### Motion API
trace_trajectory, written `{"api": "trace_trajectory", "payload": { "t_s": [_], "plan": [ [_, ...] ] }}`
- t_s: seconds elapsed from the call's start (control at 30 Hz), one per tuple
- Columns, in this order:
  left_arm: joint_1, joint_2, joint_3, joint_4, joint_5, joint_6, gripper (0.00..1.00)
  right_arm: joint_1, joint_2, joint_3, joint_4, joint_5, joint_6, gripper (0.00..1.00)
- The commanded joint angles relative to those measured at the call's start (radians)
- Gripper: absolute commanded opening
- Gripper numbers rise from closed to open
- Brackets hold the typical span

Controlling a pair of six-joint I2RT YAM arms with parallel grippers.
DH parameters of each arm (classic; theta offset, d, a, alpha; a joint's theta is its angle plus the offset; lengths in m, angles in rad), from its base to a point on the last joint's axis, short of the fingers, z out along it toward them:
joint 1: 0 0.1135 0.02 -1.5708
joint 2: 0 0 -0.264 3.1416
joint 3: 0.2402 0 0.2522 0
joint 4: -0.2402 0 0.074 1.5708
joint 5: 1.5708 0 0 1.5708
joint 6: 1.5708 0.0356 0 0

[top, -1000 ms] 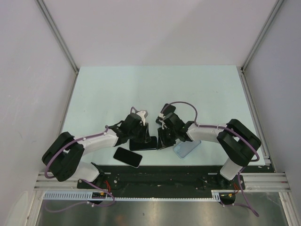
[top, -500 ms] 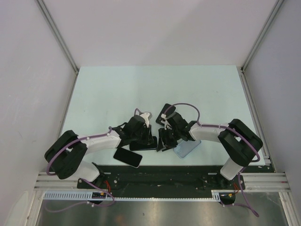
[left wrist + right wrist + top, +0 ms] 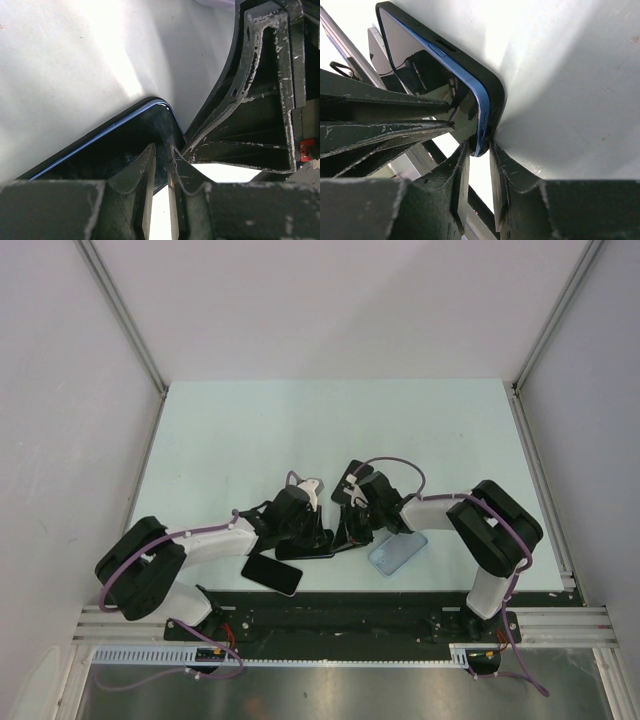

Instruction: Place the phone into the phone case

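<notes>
The phone (image 3: 422,62), with a dark screen and a blue frame, sits inside a black phone case (image 3: 491,85) that wraps its back and edge. In the top view the pair (image 3: 308,546) lies between both arms near the table's front. My right gripper (image 3: 480,147) is shut on one lower corner, one finger on the screen side and one on the case. From the other end my left gripper (image 3: 162,150) holds its nearly closed jaws over the phone's (image 3: 110,152) glossy screen. In the top view the left gripper (image 3: 318,537) and right gripper (image 3: 344,537) almost meet.
A second black phone (image 3: 272,573) lies flat at the front edge, just left of the held one. A clear bluish case (image 3: 397,552) lies to the right under the right forearm. The pale table (image 3: 330,430) stretches back between side rails.
Both grippers have closed in on the phone from either side and narrowed their jaws. The right wrist swung left towards the left gripper, and the phone shifted slightly.
</notes>
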Motion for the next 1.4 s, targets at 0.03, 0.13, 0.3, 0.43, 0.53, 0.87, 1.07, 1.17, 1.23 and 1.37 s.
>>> {"api": "trace_trajectory", "payload": {
  "t_s": [0.03,0.13,0.3,0.43,0.53,0.87,1.07,1.17,1.23,1.37],
  "plan": [
    [-0.008,0.033,-0.036,-0.129,-0.059,-0.008,0.22,0.012,0.077,-0.015,-0.112,0.176,-0.054,0.23],
    [-0.008,0.032,-0.03,-0.16,-0.062,-0.015,0.21,0.022,0.079,-0.012,-0.158,0.239,-0.066,0.2],
    [-0.008,0.048,-0.013,-0.209,-0.073,-0.012,0.22,0.047,0.071,0.034,-0.262,0.388,-0.099,0.17],
    [-0.011,0.07,0.003,-0.249,-0.084,-0.007,0.21,0.084,0.111,0.091,-0.384,0.5,-0.128,0.15],
    [-0.022,0.102,0.026,-0.282,-0.091,-0.001,0.19,0.116,0.137,0.117,-0.419,0.575,-0.126,0.15],
    [-0.048,0.137,0.063,-0.321,-0.108,-0.01,0.18,0.24,0.231,0.229,-0.563,0.838,-0.133,0.16],
    [-0.048,0.116,0.056,-0.33,-0.157,-0.012,0.18,0.24,0.08,0.205,-0.468,0.714,-0.143,0.38],
    [-0.048,0.107,0.051,-0.335,-0.169,-0.012,0.17,0.216,-0.001,0.18,-0.392,0.633,-0.146,0.47],
    [-0.048,0.099,0.045,-0.336,-0.171,-0.012,0.17,0.193,-0.053,0.162,-0.362,0.597,-0.148,0.52],
    [-0.048,0.093,0.043,-0.336,-0.176,-0.005,0.17,0.104,-0.11,0.1,-0.228,0.358,-0.14,0.54]
  ]
}}
